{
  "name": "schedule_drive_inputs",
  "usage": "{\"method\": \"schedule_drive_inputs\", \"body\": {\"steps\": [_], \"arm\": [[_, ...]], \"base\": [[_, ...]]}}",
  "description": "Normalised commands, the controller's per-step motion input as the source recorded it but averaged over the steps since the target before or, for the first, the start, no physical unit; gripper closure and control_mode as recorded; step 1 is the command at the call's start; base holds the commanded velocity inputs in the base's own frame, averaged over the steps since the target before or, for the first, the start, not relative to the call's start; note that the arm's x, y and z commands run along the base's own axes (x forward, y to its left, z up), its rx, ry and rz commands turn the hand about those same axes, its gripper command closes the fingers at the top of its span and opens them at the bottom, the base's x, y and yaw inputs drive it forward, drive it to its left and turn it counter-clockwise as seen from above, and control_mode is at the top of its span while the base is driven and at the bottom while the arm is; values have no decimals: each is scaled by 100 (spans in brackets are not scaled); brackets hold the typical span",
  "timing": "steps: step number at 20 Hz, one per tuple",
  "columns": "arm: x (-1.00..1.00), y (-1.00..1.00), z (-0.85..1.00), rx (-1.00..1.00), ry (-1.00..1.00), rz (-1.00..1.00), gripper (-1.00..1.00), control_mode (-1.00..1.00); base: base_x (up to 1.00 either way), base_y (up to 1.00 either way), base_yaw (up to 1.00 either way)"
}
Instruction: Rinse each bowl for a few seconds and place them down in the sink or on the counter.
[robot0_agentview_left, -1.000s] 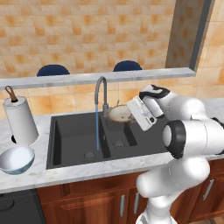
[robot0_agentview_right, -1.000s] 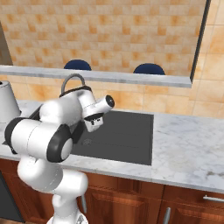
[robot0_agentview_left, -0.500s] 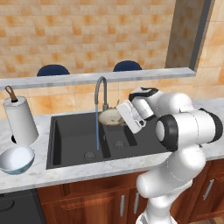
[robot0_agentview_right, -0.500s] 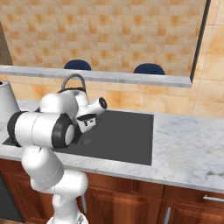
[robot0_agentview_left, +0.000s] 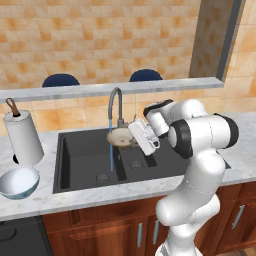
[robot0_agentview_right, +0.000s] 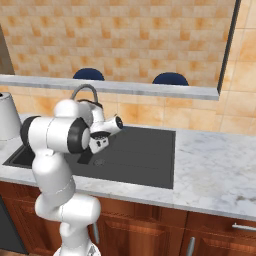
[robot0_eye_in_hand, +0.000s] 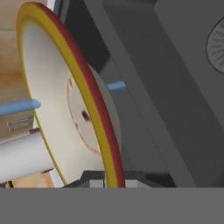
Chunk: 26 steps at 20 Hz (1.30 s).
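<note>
1. The shallow tan-beige bowl (robot0_agentview_left: 121, 136) is clamped at its rim by the tool (robot0_agentview_left: 136, 134) and held under the grey gooseneck tap (robot0_agentview_left: 115, 102), above the dark grey double-basin sink (robot0_agentview_left: 80, 150).
2. The deeper pale blue bowl (robot0_agentview_left: 18, 182) is seen resting on the white marbled table (robot0_agentview_left: 35, 199) near its front left edge.

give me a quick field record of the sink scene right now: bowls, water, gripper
held bowl: tan bowl, gripped at its rim, over the sink
gripper: shut on the tan bowl's rim
water: blue stream falling from the tap, meeting the held bowl
other bowl: pale blue bowl upright on the counter, left of the sink
beside it: white paper towel roll standing on the counter
rinse status: tan bowl under water, blue bowl not in hand
</note>
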Motion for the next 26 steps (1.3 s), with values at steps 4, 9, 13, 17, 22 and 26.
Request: {"method": "schedule_drive_inputs", "body": {"steps": [4,9,13,17,22,26], "arm": [[34,14,-17,1,-2,9,100,-100],[35,12,-13,0,-2,8,100,-100],[1,-13,0,0,-8,9,100,-100],[-21,-35,0,0,-12,6,100,-100],[-21,-39,1,0,-8,1,100,-100],[-16,-36,0,0,-3,-5,100,-100]], "base": [[0,0,0],[0,0,0],[0,0,0],[0,0,0],[0,0,0],[0,0,0]]}}
